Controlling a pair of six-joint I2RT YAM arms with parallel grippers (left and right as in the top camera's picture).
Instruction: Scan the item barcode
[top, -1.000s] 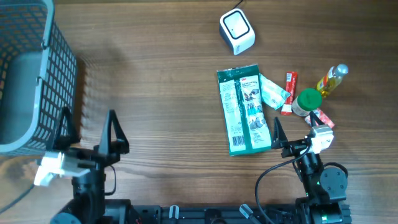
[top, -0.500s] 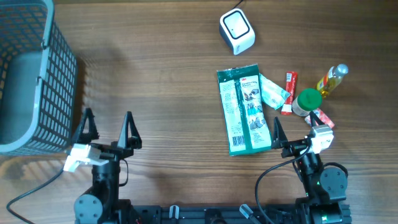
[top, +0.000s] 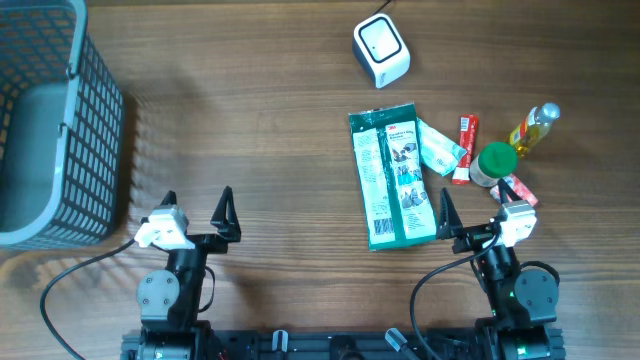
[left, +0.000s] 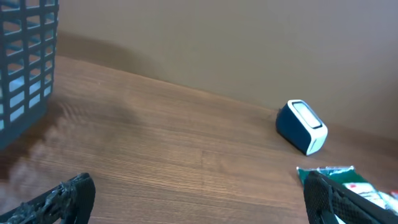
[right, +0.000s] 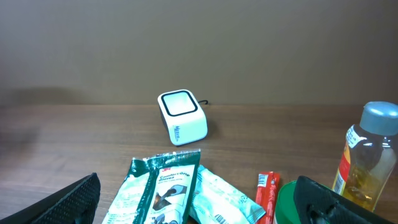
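The green pack (top: 392, 175) lies flat on the table (top: 270, 130), on the right side. It is long, and its long side runs from near the robot to far away, tipped a little to the left at the far end. That far end points at the white scanner (top: 381, 51), which sits apart from it near the back edge. The near end is just beside the right gripper (top: 474, 208), whose jaws are wide apart and hold nothing. A small packet (top: 440, 148) touches the pack's right side. Past it are a red stick (top: 464, 148), a jar (top: 494, 163) with a green lid and a bottle (top: 533, 127). The left gripper (top: 197, 208) sits well to the left, jaws wide apart and empty. A basket (top: 95, 130) stands at the far left.
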